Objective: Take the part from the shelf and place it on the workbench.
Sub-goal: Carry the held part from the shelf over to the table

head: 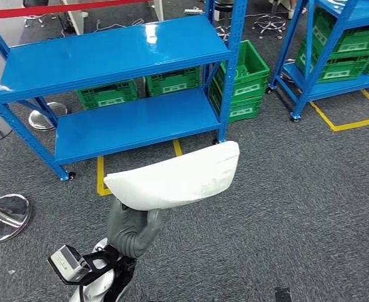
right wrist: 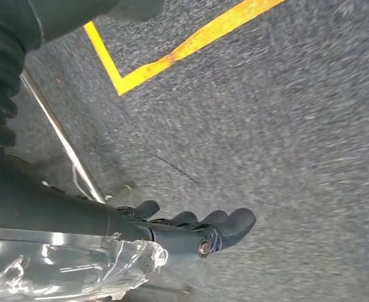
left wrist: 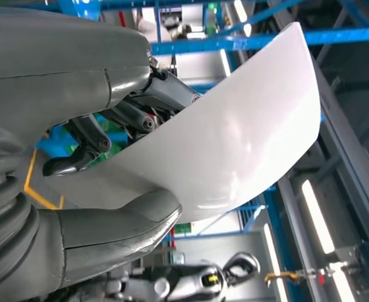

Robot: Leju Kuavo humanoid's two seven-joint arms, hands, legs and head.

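Holding now: I have the long curved white plastic part [head: 175, 179] off the blue steel shelf rack [head: 111, 56] and out over the grey carpet.
Left hand: my left hand [head: 133, 228] grips the part from underneath near its narrow end; in the left wrist view the thick grey thumb [left wrist: 121, 229] sits on one face and the dark fingers [left wrist: 125, 119] on the other.
Long axis: the part runs crosswise in front of me, and most of its length juts out to the right of the grip, so I judge it tip-heavy on that side.
Right hand: my right hand [right wrist: 197, 229] hangs over the carpet near a yellow floor line [right wrist: 182, 47], fingers fairly straight and holding nothing.
Next move: no workbench is in sight, so I judge a turn comes first, with the overhanging right end kept clear of the green plastic crates [head: 242, 82].
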